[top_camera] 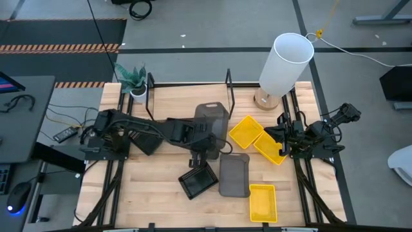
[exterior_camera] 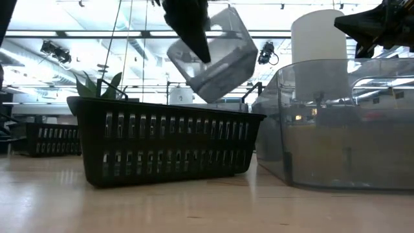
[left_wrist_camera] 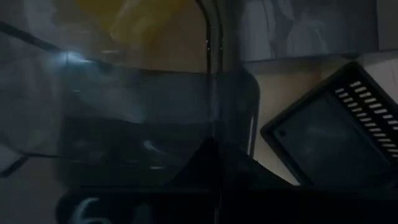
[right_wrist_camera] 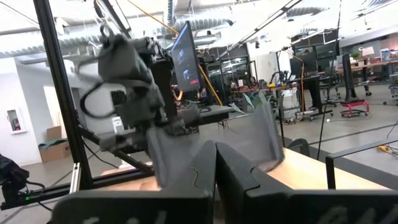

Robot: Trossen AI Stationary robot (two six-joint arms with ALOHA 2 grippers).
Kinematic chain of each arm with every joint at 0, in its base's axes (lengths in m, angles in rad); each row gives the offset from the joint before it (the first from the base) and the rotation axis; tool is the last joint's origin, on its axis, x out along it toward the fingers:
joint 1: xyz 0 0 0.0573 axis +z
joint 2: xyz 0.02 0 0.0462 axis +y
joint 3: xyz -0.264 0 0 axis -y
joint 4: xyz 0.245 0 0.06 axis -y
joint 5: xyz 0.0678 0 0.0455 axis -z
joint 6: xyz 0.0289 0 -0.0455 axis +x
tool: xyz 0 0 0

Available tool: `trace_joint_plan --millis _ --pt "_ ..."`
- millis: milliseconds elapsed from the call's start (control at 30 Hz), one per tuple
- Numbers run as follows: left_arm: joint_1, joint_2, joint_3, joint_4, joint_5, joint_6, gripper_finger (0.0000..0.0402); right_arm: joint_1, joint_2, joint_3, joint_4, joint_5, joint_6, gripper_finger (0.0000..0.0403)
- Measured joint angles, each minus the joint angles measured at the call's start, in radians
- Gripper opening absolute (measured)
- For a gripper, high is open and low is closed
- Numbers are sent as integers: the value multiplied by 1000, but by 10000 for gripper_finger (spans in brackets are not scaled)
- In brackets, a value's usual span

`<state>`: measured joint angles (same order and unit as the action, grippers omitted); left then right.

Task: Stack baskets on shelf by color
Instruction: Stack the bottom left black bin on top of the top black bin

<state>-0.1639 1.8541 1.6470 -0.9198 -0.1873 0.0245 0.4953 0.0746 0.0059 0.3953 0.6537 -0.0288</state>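
My left gripper [top_camera: 206, 138] is over the middle of the table, shut on a grey see-through basket [top_camera: 211, 116] that hangs tilted in the air [exterior_camera: 217, 55]. On the table rest a black slatted basket [top_camera: 197, 182], a second grey basket [top_camera: 234, 175] and three yellow baskets [top_camera: 246, 131] [top_camera: 269, 148] [top_camera: 262, 202]. Another black basket [exterior_camera: 52, 139] sits farther left. The shelf [top_camera: 187, 93], with its black frame, lies along the far side. My right gripper [right_wrist_camera: 216, 171] is shut at the table's right side and touches nothing. My left gripper holds the grey basket by one side wall near its rim [exterior_camera: 202, 48], coming from above and pointing down. One dark finger [exterior_camera: 193, 29] shows against that wall; the other is hidden. The basket is lifted clear of the table and hangs tilted below the fingers.
A tall white cylinder [top_camera: 283, 61] stands at the far right corner on a wooden base. A small potted plant [top_camera: 133, 80] stands at the far left corner. Bare tabletop shows on the near left [top_camera: 148, 193].
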Motion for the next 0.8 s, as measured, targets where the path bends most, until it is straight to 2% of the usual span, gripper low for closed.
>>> trace_joint_plan --millis 133,533,667,800 --pt "-1 60 0 -30 20 -6 6 0 2 0 4 0 0 16" --pt "4 125 3 -131 66 -39 7 0 5 0 19 0 0 16" --pt "4 124 3 -145 68 -44 23 0 5 0 27 0 0 16" --pt "3 124 3 -145 58 -70 59 0 6 0 32 0 0 16"
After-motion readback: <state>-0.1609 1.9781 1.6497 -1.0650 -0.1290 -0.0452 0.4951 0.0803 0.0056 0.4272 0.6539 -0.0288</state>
